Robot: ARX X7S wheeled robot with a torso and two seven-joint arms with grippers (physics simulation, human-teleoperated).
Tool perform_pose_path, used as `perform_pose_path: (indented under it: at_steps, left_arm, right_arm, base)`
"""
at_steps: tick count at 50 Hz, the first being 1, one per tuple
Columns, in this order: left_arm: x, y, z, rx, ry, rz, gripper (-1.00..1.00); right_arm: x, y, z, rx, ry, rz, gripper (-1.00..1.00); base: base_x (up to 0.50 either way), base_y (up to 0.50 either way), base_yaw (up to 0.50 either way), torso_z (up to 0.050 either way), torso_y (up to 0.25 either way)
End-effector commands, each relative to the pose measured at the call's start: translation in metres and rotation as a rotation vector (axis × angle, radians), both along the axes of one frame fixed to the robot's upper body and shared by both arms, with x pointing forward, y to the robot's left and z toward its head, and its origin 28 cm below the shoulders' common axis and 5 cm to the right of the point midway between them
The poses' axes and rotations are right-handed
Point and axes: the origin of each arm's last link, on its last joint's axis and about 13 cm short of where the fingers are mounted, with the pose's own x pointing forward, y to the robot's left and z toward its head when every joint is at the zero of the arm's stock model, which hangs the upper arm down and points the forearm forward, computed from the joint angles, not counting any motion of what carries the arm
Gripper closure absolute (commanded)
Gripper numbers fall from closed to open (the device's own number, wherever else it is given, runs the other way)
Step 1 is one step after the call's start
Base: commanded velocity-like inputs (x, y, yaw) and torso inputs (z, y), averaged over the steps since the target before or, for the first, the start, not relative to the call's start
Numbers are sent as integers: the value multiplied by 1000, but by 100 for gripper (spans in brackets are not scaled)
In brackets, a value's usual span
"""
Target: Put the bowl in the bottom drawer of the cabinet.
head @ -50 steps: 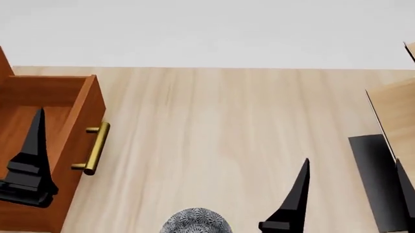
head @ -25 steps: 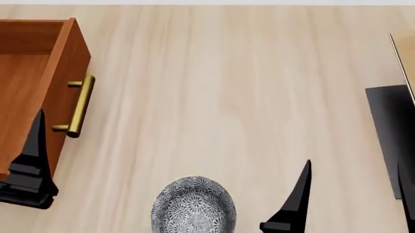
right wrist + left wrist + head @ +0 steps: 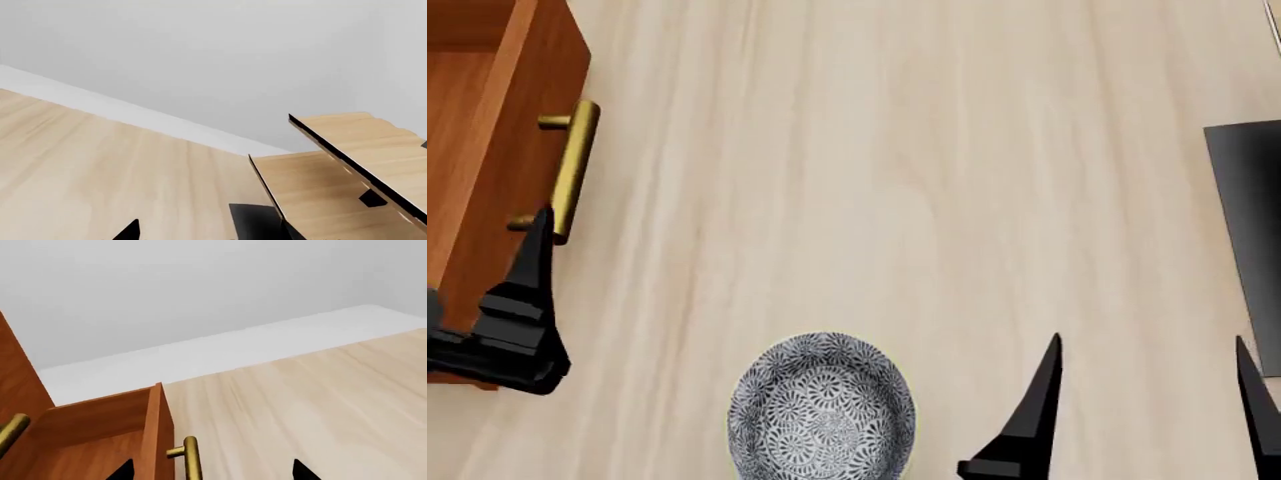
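Observation:
The bowl (image 3: pixel 821 408), white with a dense blue-grey pattern, sits upright on the pale table near the head view's lower edge. The bottom drawer (image 3: pixel 483 140) stands pulled out of the cabinet (image 3: pixel 19 371), its brass handle (image 3: pixel 565 168) facing the table. My left gripper (image 3: pixel 212 473) is open, straddling the drawer's front and handle (image 3: pixel 193 460); one of its fingers (image 3: pixel 529 290) shows by the handle's near end. My right gripper (image 3: pixel 1148 420) is open and empty, just right of the bowl and not touching it.
A pale wooden rack (image 3: pixel 333 187) on a black base (image 3: pixel 1246 215) stands at the table's right side. A second brass handle (image 3: pixel 11 432) shows higher up on the cabinet. The table's far edge meets a plain grey floor.
The head view has tilted down, so the drawer slid up and left and the whole bowl came into view. My left finger has gone from over the drawer's inside to beside its handle.

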Motion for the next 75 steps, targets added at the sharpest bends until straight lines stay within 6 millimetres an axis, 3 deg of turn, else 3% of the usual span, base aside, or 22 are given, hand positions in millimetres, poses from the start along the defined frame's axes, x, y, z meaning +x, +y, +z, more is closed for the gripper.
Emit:
perform_pose_path:
  at_steps: [1,17,31,46,66,75]
  left_arm:
    - [20,-11,20,115,191,-146,-100]
    - [47,-40,19,443,414,-335,-100]
    - [75,-47,14,521,496,-335,-100]
    - [85,-57,7,584,533,-347,-100]
    - [95,-76,-20,638,588,-394,-100]
    - [91,-84,-25,660,594,-420,-100]
  right_arm:
    - [2,2,-3,8,1,1,-100]
    - [-1,4,-12,26,14,-8,-100]
    - [-7,7,-20,46,31,-19,-100]
    - [-12,9,-19,50,35,-24,-100]
    - [-11,7,-21,52,46,-26,-100]
    - [-9,7,-24,57,50,-20,-100]
  base:
    - [0,0,0,0,0]
    - [0,0,0,0,0]
    - [0,0,0,0,0]
    - [0,0,0,0,0]
    - [0,0,0,0,0]
    - [0,0,-1,0,0]
